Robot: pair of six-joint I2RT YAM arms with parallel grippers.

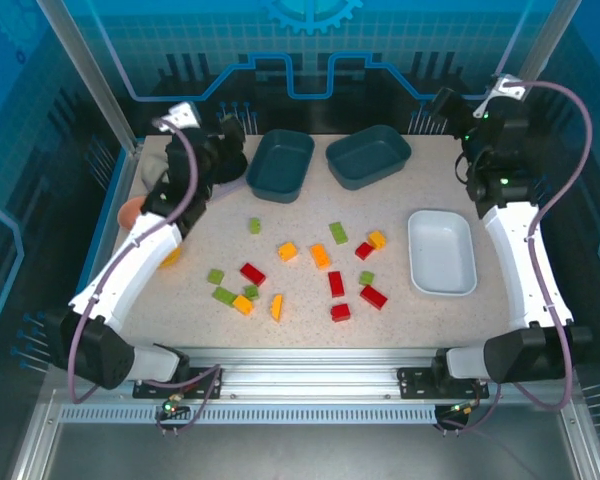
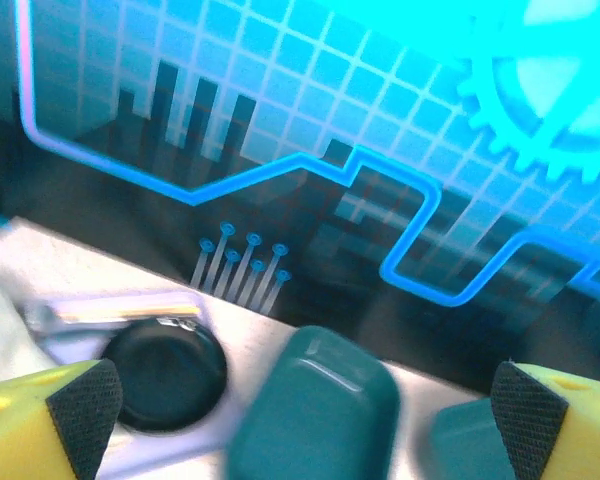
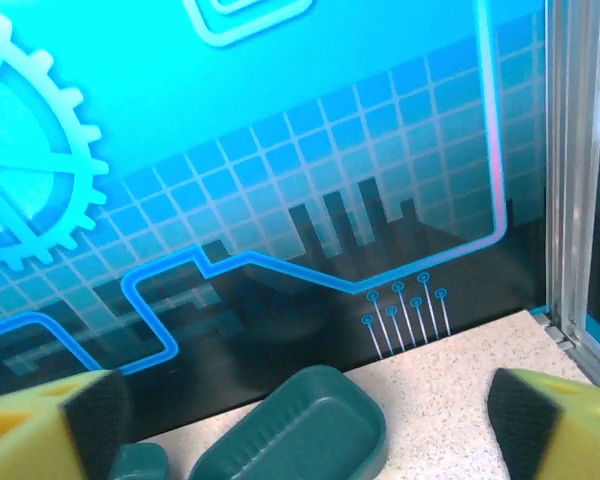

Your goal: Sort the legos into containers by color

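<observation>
Several red, orange and green legos lie scattered mid-table, such as a red one [image 1: 253, 273], an orange one [image 1: 320, 256] and a green one [image 1: 338, 233]. Two dark teal containers [image 1: 280, 165] [image 1: 368, 157] stand at the back, and a white container [image 1: 441, 252] sits at the right. My left gripper [image 1: 230, 138] hovers open at the back left, looking at a teal container [image 2: 315, 410] with another [image 2: 470, 450] beside it. My right gripper [image 1: 447, 106] is raised at the back right, open and empty, with a teal container [image 3: 300, 430] below it.
A black round dish [image 2: 165, 375] sits left of the teal tubs by the left gripper. An orange-pink bowl [image 1: 132, 212] lies at the left edge beside the left arm. The blue back wall [image 3: 280, 150] and a metal post [image 3: 570, 170] bound the far side.
</observation>
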